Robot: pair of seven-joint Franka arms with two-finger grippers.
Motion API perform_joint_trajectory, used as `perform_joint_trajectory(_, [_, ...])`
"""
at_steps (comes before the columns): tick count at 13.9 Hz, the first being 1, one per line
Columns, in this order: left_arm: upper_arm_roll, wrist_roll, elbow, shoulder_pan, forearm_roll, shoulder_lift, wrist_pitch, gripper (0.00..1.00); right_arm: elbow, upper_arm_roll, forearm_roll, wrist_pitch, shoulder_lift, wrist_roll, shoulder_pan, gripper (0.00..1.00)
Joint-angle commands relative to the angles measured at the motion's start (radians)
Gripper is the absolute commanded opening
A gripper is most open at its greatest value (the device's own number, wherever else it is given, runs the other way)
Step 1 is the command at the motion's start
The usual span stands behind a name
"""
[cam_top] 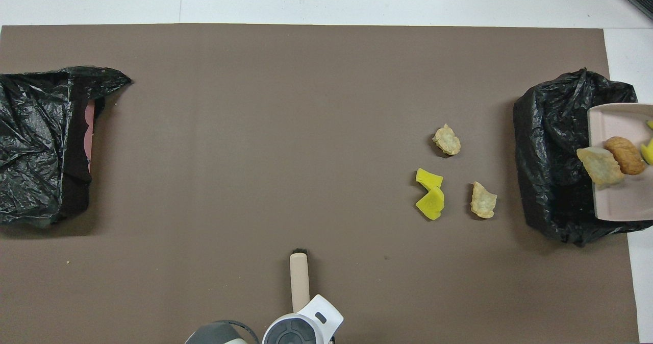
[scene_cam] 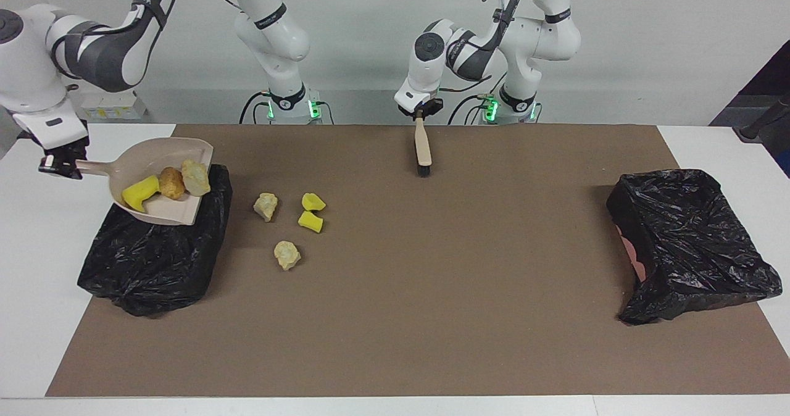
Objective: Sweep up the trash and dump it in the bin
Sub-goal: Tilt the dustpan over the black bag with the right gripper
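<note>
My right gripper [scene_cam: 62, 166] is shut on the handle of a beige dustpan [scene_cam: 179, 150] and holds it tilted over the black-bagged bin [scene_cam: 154, 262] at the right arm's end of the table. In the pan lie a yellow piece [scene_cam: 141, 191], a brown piece [scene_cam: 171, 183] and a pale piece [scene_cam: 195, 177]. Several loose pieces lie on the mat beside that bin: pale ones [scene_cam: 266, 206] [scene_cam: 287, 255] and yellow ones [scene_cam: 313, 202] [scene_cam: 310, 221]. My left gripper [scene_cam: 419, 110] is shut on a beige brush [scene_cam: 423, 147], bristles down on the mat. The overhead view shows the brush [cam_top: 299, 277], the pan [cam_top: 617, 201] and the bin [cam_top: 546, 170].
A second bin with a black bag [scene_cam: 691, 237] stands at the left arm's end of the table; it also shows in the overhead view [cam_top: 35, 145]. A brown mat [scene_cam: 432, 292] covers most of the white table.
</note>
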Motion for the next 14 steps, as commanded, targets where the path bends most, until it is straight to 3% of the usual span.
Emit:
perform_joint_trajectory(1, [0.008,0.047,-0.019,0.003,-0.024,-0.027,0.004,0.90,-0.006,0.015,-0.092,0.007,-0.010,0.169,-0.002,0.00])
perform_joint_trajectory(2, [0.010,0.079,-0.010,0.006,-0.024,-0.013,0.004,1.00,-0.007,0.015,-0.116,0.004,-0.011,0.224,0.005,0.00])
perform_joint_trajectory(5, [0.045,0.160,0.095,0.072,0.007,0.001,0.001,1.00,-0.035,0.017,-0.219,-0.008,-0.024,0.352,0.051,0.00])
perform_joint_trajectory(7, [0.176,0.200,0.169,0.056,0.158,0.010,-0.013,1.00,-0.052,0.018,-0.347,-0.043,-0.032,0.416,0.105,0.00])
perform_joint_trajectory(9, [0.284,0.219,0.255,0.048,0.294,0.010,-0.095,1.00,-0.062,0.017,-0.398,-0.091,-0.044,0.418,0.137,0.00])
perform_joint_trajectory(14, [0.528,0.487,0.436,0.062,0.448,0.038,-0.157,1.00,-0.066,0.018,-0.569,-0.195,-0.058,0.409,0.226,0.00])
